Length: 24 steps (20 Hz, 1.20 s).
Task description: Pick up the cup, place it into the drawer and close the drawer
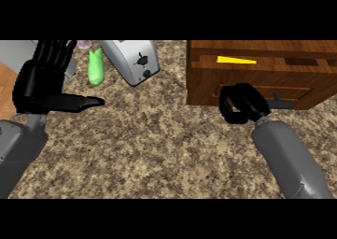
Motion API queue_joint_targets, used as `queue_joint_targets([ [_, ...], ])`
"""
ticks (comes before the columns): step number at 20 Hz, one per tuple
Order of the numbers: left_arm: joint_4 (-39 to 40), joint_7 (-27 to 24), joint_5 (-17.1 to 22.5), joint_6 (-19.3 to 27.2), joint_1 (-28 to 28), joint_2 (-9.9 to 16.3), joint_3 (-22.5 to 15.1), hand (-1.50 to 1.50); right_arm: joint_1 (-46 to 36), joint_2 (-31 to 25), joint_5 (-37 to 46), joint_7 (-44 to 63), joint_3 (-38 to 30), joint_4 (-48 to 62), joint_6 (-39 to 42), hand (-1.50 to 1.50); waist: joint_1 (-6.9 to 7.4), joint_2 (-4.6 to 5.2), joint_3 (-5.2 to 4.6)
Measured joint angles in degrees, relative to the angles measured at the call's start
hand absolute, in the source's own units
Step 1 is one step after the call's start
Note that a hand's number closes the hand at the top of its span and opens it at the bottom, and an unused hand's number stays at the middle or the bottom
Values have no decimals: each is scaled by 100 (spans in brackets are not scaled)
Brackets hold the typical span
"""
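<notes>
Right hand (241,103) is curling empty fingers against the drawer (267,91) front; left hand (48,79) is resting open, fingers straight

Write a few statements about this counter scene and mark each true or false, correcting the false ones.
1. The right hand is in front of the wooden drawer unit, fingers curled. True.
2. The left hand is curled round the toaster. False: it rests open at the view's left, apart from the toaster.
3. A green object lies between the left hand and the toaster. True.
4. The counter is plain white. False: it is speckled brown.
5. Something yellow shows on top of the drawer unit. True.
</notes>
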Motion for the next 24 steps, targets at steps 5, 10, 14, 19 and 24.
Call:
queue_joint_targets([
  [5,-131,-75,10,-285,338,118,184,-150,-919,-4,-57,-451,-394,1465,-184,150,51,14,-9],
  [10,-169,-136,21,-509,459,118,239,-150,-1416,-84,-194,-826,-686,2389,-107,150,146,40,-2],
  [14,-165,-112,38,-622,450,78,240,-150,-1602,-150,-296,-1092,-802,2748,129,150,175,24,-14],
  [19,-132,-125,55,-775,459,23,223,-150,-1675,-241,-389,-1451,-909,2972,304,150,232,23,-29],
  [24,-57,-209,33,-865,463,-69,203,-150,-1696,-285,-524,-1753,-1051,3061,408,150,257,48,-31],
])
